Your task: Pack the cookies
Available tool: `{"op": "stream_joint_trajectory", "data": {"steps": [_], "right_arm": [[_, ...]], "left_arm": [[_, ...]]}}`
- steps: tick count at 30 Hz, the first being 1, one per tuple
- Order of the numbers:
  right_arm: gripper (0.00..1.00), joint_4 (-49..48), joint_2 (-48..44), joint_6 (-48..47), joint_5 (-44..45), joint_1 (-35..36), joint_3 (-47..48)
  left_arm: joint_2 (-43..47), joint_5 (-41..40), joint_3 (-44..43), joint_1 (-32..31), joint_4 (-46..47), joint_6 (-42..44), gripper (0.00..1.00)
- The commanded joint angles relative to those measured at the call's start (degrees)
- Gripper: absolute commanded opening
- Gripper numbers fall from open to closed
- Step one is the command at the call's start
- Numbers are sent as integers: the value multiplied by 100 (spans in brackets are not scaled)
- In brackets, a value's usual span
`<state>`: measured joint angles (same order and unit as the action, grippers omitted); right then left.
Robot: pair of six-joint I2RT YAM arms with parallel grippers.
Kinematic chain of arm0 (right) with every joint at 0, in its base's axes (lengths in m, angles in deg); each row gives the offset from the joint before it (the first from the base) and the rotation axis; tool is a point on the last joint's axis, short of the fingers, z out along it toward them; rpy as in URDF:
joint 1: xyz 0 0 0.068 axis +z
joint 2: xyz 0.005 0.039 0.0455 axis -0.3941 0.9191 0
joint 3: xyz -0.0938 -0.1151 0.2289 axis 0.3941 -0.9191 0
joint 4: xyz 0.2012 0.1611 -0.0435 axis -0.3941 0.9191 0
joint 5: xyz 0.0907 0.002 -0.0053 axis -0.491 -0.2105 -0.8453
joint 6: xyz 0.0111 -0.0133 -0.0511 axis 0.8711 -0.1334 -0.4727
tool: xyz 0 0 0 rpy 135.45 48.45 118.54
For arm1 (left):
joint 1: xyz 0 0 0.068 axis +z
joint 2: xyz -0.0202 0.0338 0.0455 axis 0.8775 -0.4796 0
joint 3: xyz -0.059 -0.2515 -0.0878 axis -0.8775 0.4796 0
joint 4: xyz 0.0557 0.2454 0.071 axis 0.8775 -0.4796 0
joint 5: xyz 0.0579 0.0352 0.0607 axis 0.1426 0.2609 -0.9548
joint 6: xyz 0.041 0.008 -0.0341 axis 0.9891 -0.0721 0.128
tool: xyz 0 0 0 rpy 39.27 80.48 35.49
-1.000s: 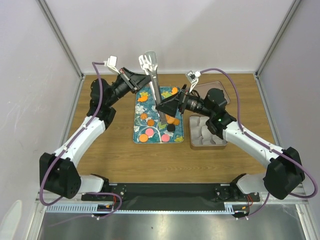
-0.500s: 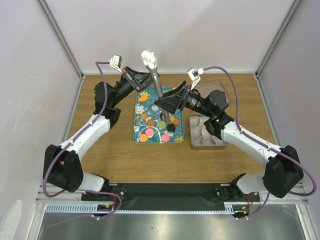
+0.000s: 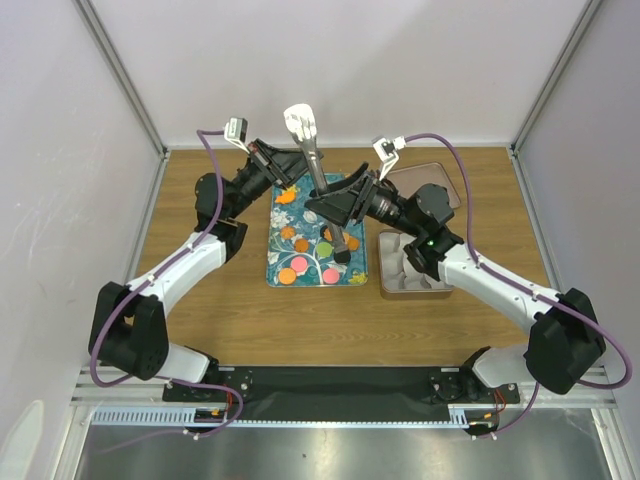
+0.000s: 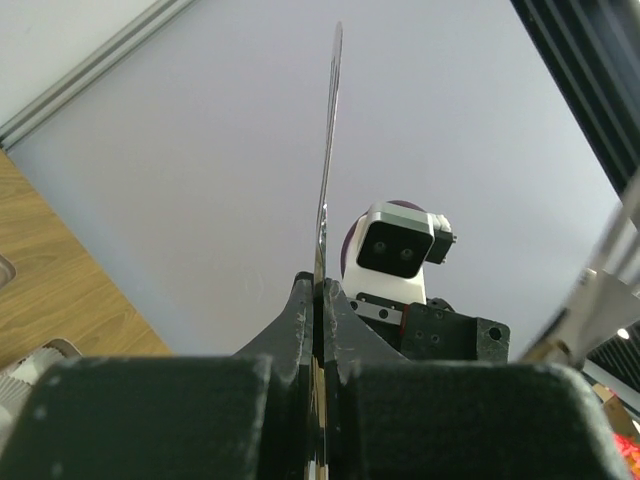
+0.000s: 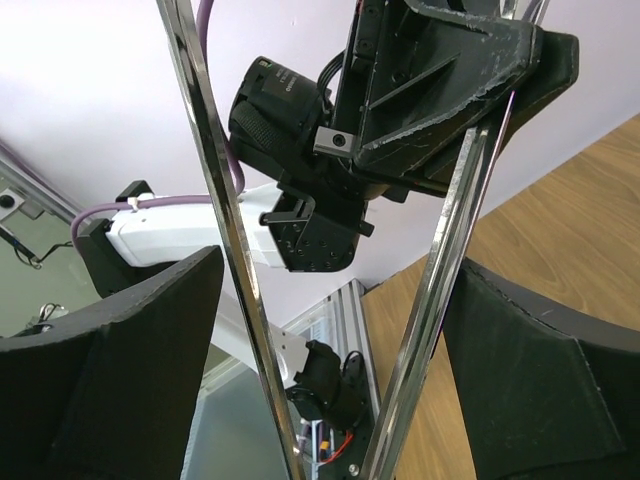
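The cookies point(image 3: 298, 263) are laid on the tray point(image 3: 272, 270), set on the table point(image 3: 300, 325) just left of the tin point(image 3: 415, 291), with tongs point(image 3: 312, 160) held above it.

robotics laboratory test cell. a brown wooden table point(image 3: 230, 320) is enclosed on three sides by plain white panels point(image 3: 400, 60) in grey aluminium frame posts point(image 3: 121, 75); a white-and-black left arm point(image 3: 170, 265) and right arm point(image 3: 500, 285) are bolted to a black rail point(image 3: 340, 380) along its near edge.

Bright, even light; soft shadows.
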<state>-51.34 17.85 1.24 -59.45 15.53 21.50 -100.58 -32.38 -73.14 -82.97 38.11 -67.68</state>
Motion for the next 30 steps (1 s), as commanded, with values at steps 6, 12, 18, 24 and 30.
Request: {"op": "stream_joint_trajectory", "data": {"steps": [6, 12, 18, 24, 30], "right_arm": [[89, -323, -61, -21, 162, 98, 45], [88, -252, -122, -65, 171, 99, -34], [81, -226, -131, -91, 154, 107, -78], [75, -243, -149, -91, 154, 116, -96], [70, -235, -193, -100, 189, 125, -140]], "left_arm": [[37, -355, 189, -43, 853, -99, 0], [28, -548, 277, -43, 1116, -169, 0], [28, -663, 382, -52, 1283, -213, 0], [28, -759, 470, -52, 1485, -240, 0], [-15, -777, 497, -52, 1547, -240, 0]]}}
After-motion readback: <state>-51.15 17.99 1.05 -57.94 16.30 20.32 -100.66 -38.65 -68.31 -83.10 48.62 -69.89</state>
